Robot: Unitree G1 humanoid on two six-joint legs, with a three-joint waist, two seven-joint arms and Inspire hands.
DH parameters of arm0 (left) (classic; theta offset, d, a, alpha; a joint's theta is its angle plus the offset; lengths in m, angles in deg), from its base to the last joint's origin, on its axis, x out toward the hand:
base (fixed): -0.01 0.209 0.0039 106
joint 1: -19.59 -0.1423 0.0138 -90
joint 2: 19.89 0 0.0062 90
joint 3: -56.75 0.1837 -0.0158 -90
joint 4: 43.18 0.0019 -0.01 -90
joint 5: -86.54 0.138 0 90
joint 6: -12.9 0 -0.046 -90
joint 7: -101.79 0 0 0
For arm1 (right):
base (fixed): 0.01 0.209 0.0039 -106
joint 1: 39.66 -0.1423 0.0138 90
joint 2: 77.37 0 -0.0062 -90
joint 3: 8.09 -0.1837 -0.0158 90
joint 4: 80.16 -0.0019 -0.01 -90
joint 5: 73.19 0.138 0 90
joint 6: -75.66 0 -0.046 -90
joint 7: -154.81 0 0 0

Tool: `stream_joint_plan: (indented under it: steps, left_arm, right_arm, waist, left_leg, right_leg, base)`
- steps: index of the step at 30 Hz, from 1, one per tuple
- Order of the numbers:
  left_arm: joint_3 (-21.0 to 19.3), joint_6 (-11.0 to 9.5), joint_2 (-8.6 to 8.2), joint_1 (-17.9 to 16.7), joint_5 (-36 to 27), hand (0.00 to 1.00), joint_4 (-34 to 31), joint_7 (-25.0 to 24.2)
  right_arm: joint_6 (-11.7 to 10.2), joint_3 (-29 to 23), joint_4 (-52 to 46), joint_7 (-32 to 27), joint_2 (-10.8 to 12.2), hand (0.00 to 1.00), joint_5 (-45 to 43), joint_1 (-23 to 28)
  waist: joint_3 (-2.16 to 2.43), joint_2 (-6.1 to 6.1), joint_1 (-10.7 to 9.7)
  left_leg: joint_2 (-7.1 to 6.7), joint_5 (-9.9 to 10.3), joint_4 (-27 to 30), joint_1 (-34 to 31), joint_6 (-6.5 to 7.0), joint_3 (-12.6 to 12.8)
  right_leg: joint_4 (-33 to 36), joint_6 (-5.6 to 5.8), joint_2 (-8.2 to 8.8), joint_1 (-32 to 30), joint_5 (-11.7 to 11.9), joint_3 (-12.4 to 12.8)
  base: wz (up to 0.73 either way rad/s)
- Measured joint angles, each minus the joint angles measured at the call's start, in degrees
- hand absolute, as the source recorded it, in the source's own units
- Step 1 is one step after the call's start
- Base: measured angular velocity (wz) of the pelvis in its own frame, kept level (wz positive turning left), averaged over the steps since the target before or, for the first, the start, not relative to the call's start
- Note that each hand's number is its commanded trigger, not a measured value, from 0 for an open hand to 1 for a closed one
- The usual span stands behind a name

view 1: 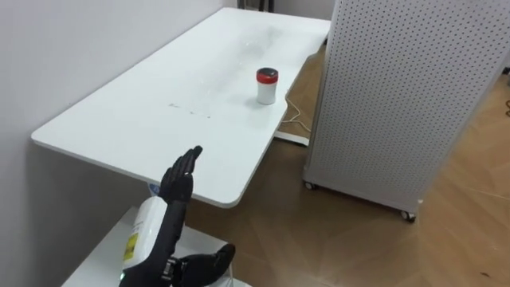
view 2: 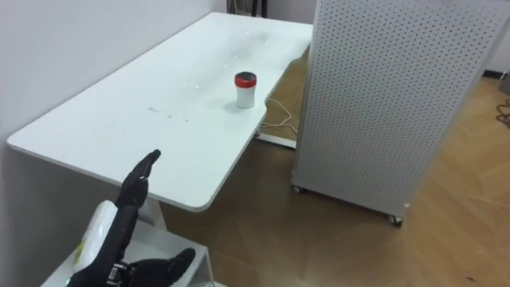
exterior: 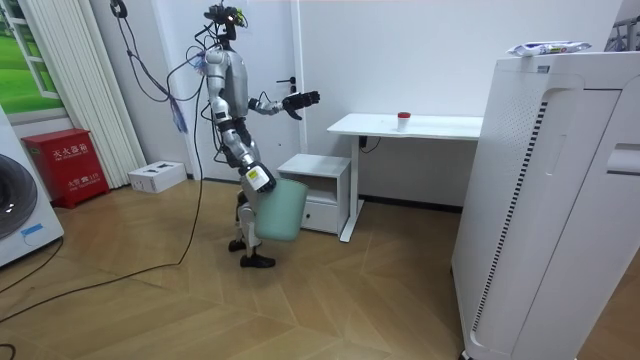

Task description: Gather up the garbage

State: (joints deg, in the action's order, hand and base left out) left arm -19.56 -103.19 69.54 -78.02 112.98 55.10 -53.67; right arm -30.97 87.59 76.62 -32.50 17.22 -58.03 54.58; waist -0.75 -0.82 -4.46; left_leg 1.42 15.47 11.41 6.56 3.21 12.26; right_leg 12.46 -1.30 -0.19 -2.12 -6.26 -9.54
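Left hand [view 1: 175, 191]: hovering empty, fingers [view 1: 190, 158] straight, readying a grasp.
Garbage: white red-lidded cup [view 1: 267, 86] standing farther along white tabletop [view 1: 119, 112].
Right hand [exterior: 265, 188]: at pale green bin [exterior: 280, 218], grip unreadable.

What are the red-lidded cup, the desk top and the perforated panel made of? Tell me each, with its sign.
The red-lidded cup looks like paper or plastic: matte white wall, glossier lid; too small to be sure. The desk top is likely laminated board: smooth white, soft sheen, thin rounded edge. The perforated panel looks like painted sheet metal: even rows of small punched holes.
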Motion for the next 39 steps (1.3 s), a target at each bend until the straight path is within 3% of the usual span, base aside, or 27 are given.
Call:
stream_joint_plan:
  steps: [3, 7, 10, 15, 17, 20, 25, 28, 29, 31, 33, 34, 35, 36, 37, 38, 39]
  left_arm:
    - [0.0, 0.0, -0.75, 0.0, 0.0, 0.00, 0.6, 0.2]
    - [0.0, 0.0, -1.01, 0.0, -1.0, 0.00, 1.6, 0.3]
    - [-0.2, 0.0, -1.67, 0.3, -2.5, 0.00, 4.1, 0.9]
    - [-1.5, 0.0, -2.40, 0.6, -4.5, 0.00, 6.5, 1.0]
    - [-3.1, 0.0, -3.37, 0.7, -4.5, 0.00, 6.5, 1.2]
    - [-4.6, 0.0, -3.45, 0.7, -4.5, 0.00, 6.5, 1.6]
    - [-4.6, 0.1, -4.34, 0.7, -4.5, 0.00, 7.9, 2.3]
    - [-4.7, 1.1, -4.54, 0.6, -6.3, 0.00, 9.5, 2.2]
    - [-4.8, 1.2, -4.66, 0.7, -7.8, 0.00, 10.3, 2.3]
    - [-5.5, 1.2, -4.69, 0.6, -9.0, 0.00, 10.9, 2.3]
    - [-6.2, 1.2, -4.73, 0.5, -9.8, 0.00, 10.9, 2.3]
    - [-6.2, 1.2, -4.84, 0.6, -11.2, 0.00, 10.9, 2.6]
    - [-6.4, 1.2, -4.82, 0.8, -11.3, 0.00, 10.9, 3.1]
    - [-6.4, 1.2, -4.82, 0.9, -11.2, 0.00, 10.9, 3.5]
    - [-6.5, 1.1, -4.87, 0.8, -11.1, 0.00, 10.9, 4.2]
    - [-6.9, 1.1, -5.13, 0.7, -11.0, 0.00, 10.9, 4.8]
    - [-7.1, 1.1, -5.24, 0.7, -11.0, 0.00, 10.9, 5.2]
  right_arm:
    - [0.3, -0.3, 0.0, 0.1, 0.2, 1.00, 0.0, 0.0]
    - [1.4, -0.4, -0.8, 0.7, 0.4, 1.00, 0.3, 0.0]
    - [1.6, -0.2, -1.0, 1.0, 0.9, 1.00, 0.1, -0.5]
    - [1.8, -0.2, -1.9, 2.2, 1.6, 1.00, -1.7, -0.4]
    - [1.8, -0.2, -1.9, 3.2, 1.7, 1.00, -1.7, -0.4]
    - [1.8, -0.1, -1.9, 3.8, 2.0, 1.00, -2.1, -0.4]
    - [1.8, -0.2, -2.0, 4.3, 2.2, 1.00, -3.2, -0.4]
    - [1.8, -0.1, -2.4, 5.3, 2.3, 1.00, -3.5, -0.4]
    - [1.8, -0.1, -2.4, 5.5, 2.3, 1.00, -3.5, -0.4]
    - [1.8, -0.1, -2.5, 5.5, 2.3, 1.00, -3.5, -0.6]
    - [2.0, -0.1, -2.4, 5.5, 2.2, 1.00, -4.3, -0.6]
    - [2.6, -0.1, -2.5, 5.5, 2.1, 1.00, -4.4, -0.6]
    - [3.0, -0.1, -2.5, 5.4, 2.0, 1.00, -4.3, -0.9]
    - [3.1, -0.1, -2.5, 5.3, 1.9, 1.00, -4.3, -0.9]
    - [3.1, -0.1, -2.5, 4.9, 1.6, 1.00, -4.3, -0.9]
    - [3.2, -0.2, -2.5, 4.9, 1.1, 1.00, -4.5, -0.9]
    - [3.2, -0.2, -2.5, 5.0, 1.0, 1.00, -4.8, -0.9]
  waist:
    - [-0.19, 0.37, 0.0]
    - [-0.04, 1.17, 0.0]
    - [0.15, 1.79, 0.4]
    - [-0.06, 1.84, 0.9]
    - [-0.04, 1.77, 1.6]
    - [-0.02, 1.71, 1.6]
    - [0.00, 1.74, 1.3]
    - [-0.16, 2.42, 1.8]
    - [-0.02, 2.71, 1.8]
    - [0.02, 2.77, 1.8]
    - [-0.16, 2.45, 2.6]
    - [-0.14, 2.39, 3.2]
    - [-0.19, 2.48, 3.3]
    - [-0.29, 2.65, 3.3]
    - [-0.28, 2.66, 3.6]
    - [-0.05, 2.40, 4.1]
    - [0.25, 1.99, 4.5]
  left_leg:
    - [-0.15, 0.0, 0.0, 0.0, 0.02, 0.0]
    - [-0.46, 0.0, 0.3, 0.0, 0.03, 0.2]
    - [-0.59, 0.0, 0.4, 0.3, 0.03, 1.9]
    - [-0.35, 0.3, -0.2, 1.8, 0.00, 4.5]
    - [0.07, 0.7, -0.7, 2.0, -0.15, 6.5]
    - [0.69, 1.0, -0.4, 2.1, -0.63, 8.1]
    - [1.42, 1.6, 1.1, 2.5, -1.49, 8.7]
    - [2.36, 2.4, 5.4, 1.6, -2.39, 9.8]
    - [2.80, 2.5, 8.5, 0.8, -2.57, 9.6]
    - [3.45, 2.5, 14.0, -1.2, -2.61, 7.8]
    - [3.57, 2.4, 20.2, -3.9, -2.70, 3.7]
    - [3.25, 2.8, 22.0, -5.9, -2.96, -0.6]
    - [2.61, 2.8, 20.6, -7.6, -3.08, -3.7]
    - [2.58, 2.7, 19.5, -8.8, -3.26, -4.6]
    - [2.52, 1.4, 15.8, -10.4, -4.53, -6.0]
    - [2.45, -1.1, 13.5, -11.6, -4.44, -7.1]
    - [2.02, -1.3, 13.0, -11.4, -4.51, -8.1]
  right_leg:
    - [0.3, 0.06, 0.18, -0.1, -0.1, 0.0]
    - [2.7, -0.02, 0.62, -1.2, -1.1, 0.2]
    - [5.1, -0.15, 1.02, -3.0, -1.9, -0.1]
    - [5.4, -0.59, 1.00, -3.0, -1.7, -2.1]
    - [5.4, -1.05, 0.75, -3.0, -1.3, -2.8]
    - [5.4, -1.46, 0.51, -3.1, -0.9, -3.3]
    - [6.4, -2.20, -0.23, -3.8, -1.4, -3.2]
    - [6.3, -3.00, -0.88, -3.9, -2.0, -3.0]
    - [6.4, -3.33, -0.83, -3.8, -2.5, -2.2]
    - [6.4, -4.10, -1.23, -3.6, -3.1, -0.4]
    - [6.5, -4.53, -2.48, -2.8, -3.0, 2.5]
    - [6.8, -4.68, -3.09, -2.9, -3.0, 4.1]
    - [7.4, -4.92, -3.14, -3.0, -3.4, 5.0]
    - [7.6, -4.98, -3.15, -3.0, -3.5, 5.3]
    - [8.3, -4.59, -3.18, -3.3, -3.8, 6.0]
    - [9.1, -3.96, -3.31, -3.9, -4.5, 6.7]
    - [9.4, -3.78, -3.41, -3.9, -4.6, 7.5]
  base:
    - [0.00]
    - [-0.05]
    - [-0.25]
    - [-0.31]
    - [-0.40]
    - [-0.32]
    - [-0.19]
    - [-0.35]
    - [-0.41]
    - [-0.49]
    - [-0.54]
    - [-0.52]
    - [-0.47]
    - [-0.44]
    - [-0.54]
    - [-0.64]
    - [-0.53]
